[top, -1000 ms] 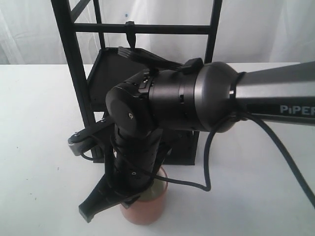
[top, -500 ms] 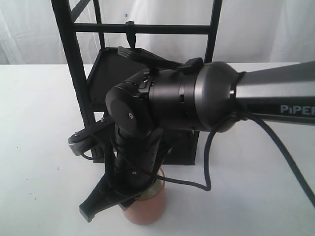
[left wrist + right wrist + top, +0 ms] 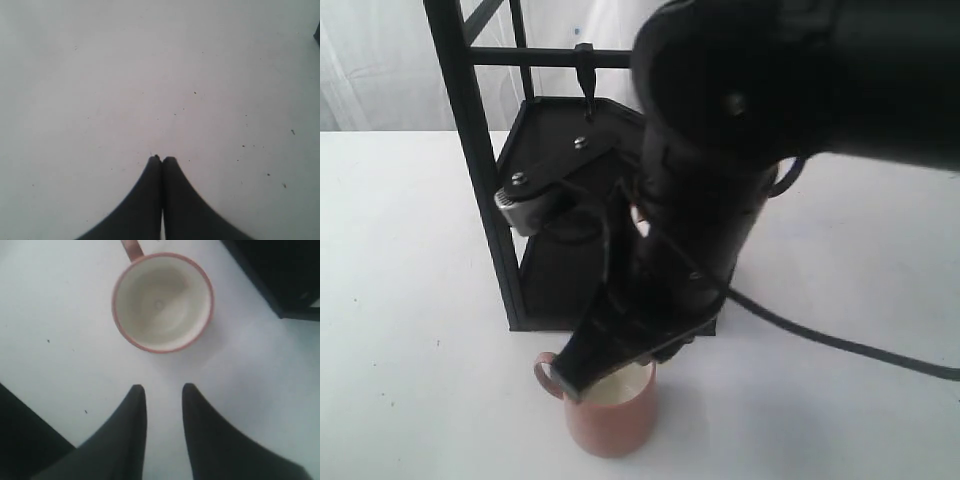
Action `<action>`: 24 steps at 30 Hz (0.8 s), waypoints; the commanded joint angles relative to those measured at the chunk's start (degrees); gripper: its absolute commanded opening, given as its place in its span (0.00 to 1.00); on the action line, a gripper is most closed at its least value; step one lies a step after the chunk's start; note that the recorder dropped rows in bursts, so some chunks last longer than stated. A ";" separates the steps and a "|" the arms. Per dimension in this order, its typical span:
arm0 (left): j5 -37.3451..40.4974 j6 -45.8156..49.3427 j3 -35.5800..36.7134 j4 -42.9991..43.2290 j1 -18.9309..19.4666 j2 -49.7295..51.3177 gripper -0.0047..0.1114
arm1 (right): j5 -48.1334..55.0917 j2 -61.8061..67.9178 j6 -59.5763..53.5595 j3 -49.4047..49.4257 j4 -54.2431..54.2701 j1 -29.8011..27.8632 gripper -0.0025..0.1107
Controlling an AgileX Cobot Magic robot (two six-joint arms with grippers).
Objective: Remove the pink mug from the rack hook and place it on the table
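1. One pink mug (image 3: 612, 418) stands upright on the table (image 3: 405, 300), at the near side of the scene, just in front of the foot of the black rack (image 3: 470, 160). Its handle points left and its cream inside faces up.
2. I see the rack hook (image 3: 587, 85) on the crossbar at the far side, well apart from the mug.
3. The right gripper (image 3: 161, 388) hangs over the table close to the mug. Its two fingers (image 3: 131, 415) are apart with bare tabletop between them, and they clamp nothing. In the right wrist view the mug lies just beyond the tips, not between them and not touching.
4. In the exterior view the right arm (image 3: 720, 150) covers much of the rack, and one finger overlaps the mug's rim there.
5. The left gripper (image 3: 161, 159) has its fingers pressed together above speckled tabletop, with nothing held.
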 commanded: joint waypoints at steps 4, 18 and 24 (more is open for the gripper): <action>-0.10 0.15 0.15 0.25 -0.08 -0.24 0.04 | 3.11 -11.62 -0.52 5.47 -13.17 -0.31 0.14; -0.10 0.15 0.15 0.25 -0.08 -0.24 0.04 | 2.92 -23.42 1.69 26.04 -30.36 -18.30 0.02; -0.10 0.15 0.15 0.25 -0.08 -0.24 0.04 | -7.16 -25.22 11.63 38.97 -27.70 -27.83 0.02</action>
